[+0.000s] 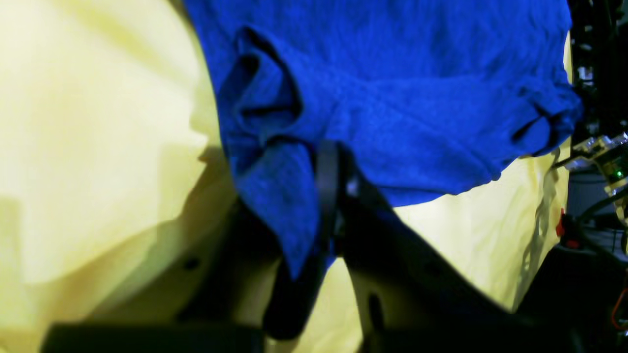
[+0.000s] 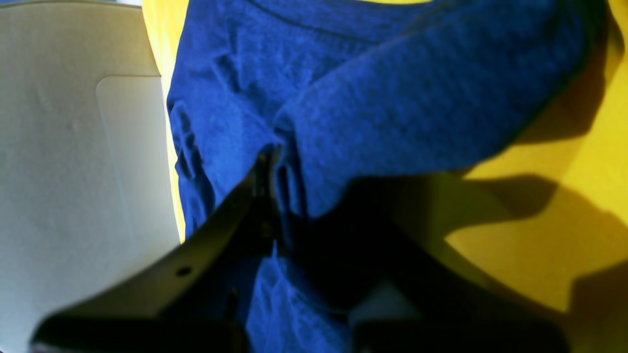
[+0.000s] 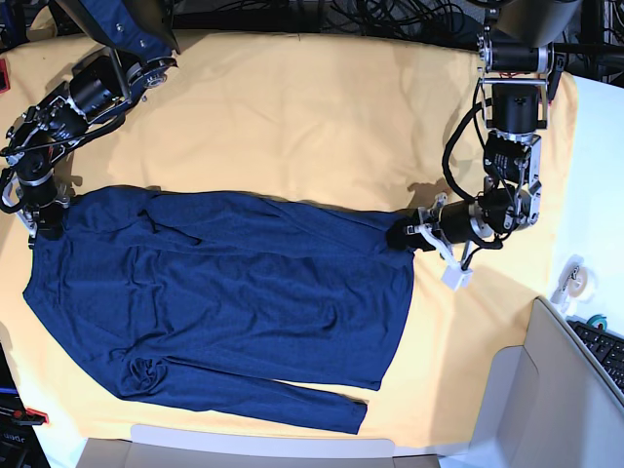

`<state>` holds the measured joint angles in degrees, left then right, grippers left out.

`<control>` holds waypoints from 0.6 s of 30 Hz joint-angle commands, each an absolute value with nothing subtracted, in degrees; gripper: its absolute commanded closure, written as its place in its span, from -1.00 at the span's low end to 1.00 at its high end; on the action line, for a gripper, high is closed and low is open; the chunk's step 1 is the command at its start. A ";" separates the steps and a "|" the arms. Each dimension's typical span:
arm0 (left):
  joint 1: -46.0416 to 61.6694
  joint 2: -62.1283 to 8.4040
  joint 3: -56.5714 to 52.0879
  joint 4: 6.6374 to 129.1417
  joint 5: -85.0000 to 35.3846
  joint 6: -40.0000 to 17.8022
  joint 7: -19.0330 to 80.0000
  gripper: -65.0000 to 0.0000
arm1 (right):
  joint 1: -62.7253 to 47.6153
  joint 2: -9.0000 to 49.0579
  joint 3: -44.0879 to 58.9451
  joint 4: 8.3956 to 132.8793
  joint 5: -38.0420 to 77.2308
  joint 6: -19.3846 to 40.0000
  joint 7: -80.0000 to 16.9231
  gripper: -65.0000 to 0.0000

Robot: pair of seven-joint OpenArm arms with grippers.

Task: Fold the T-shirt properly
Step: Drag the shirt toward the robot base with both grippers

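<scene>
Where T-shirt (image 3: pixel 224 302) covers yellow cloth (image 3: pixel 312 117) (tape roll (image 3: pixel 575 276), probably, nearby).

Yellow-orange cloth (image 3: pixel 292 107) covering the table, white tabletop (image 3: pixel 597 166) bare at the right edge, grey-white plastic casing at the lower right, keyboard (image 3: pixel 606 353) beside it, cables (image 3: pixel 390 15) along the far edge, even overhead light
</scene>
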<state>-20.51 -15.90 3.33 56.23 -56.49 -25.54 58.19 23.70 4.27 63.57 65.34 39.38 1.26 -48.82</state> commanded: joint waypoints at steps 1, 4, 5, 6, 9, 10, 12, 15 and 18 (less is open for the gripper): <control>-21.67 -16.22 3.56 56.75 -56.92 -25.89 58.86 1.00 | 23.43 4.70 63.52 65.80 39.60 1.10 -49.10 1.00; -21.49 -16.57 3.12 57.27 -57.10 -25.89 59.12 0.99 | 23.16 5.23 63.60 66.24 39.69 1.10 -52.26 1.00; -20.97 -16.75 3.03 57.36 -57.19 -25.89 59.21 0.99 | 22.46 5.23 63.60 67.38 39.69 1.19 -53.49 1.00; -20.35 -17.10 2.95 58.07 -57.19 -25.89 59.30 0.99 | 21.93 5.23 63.60 68.79 39.78 1.19 -54.29 1.00; -16.92 -18.68 -0.22 62.73 -57.19 -25.89 61.58 0.99 | 19.21 5.14 63.60 74.33 40.31 1.19 -55.87 1.00; -15.78 -18.77 -1.63 64.48 -57.19 -25.89 62.73 0.99 | 18.33 5.14 63.60 75.74 40.31 1.19 -55.87 1.00; -12.44 -18.77 -5.58 69.41 -57.19 -25.89 65.63 0.99 | 15.96 5.23 63.60 78.20 41.19 1.19 -55.87 1.00; -8.22 -18.77 -11.12 76.18 -57.19 -25.89 69.93 0.99 | 11.74 6.02 63.60 81.71 43.82 1.19 -56.13 1.00; -4.35 -18.77 -15.08 82.15 -57.19 -25.89 73.71 0.99 | 7.96 6.73 63.69 84.09 45.76 1.19 -57.54 1.00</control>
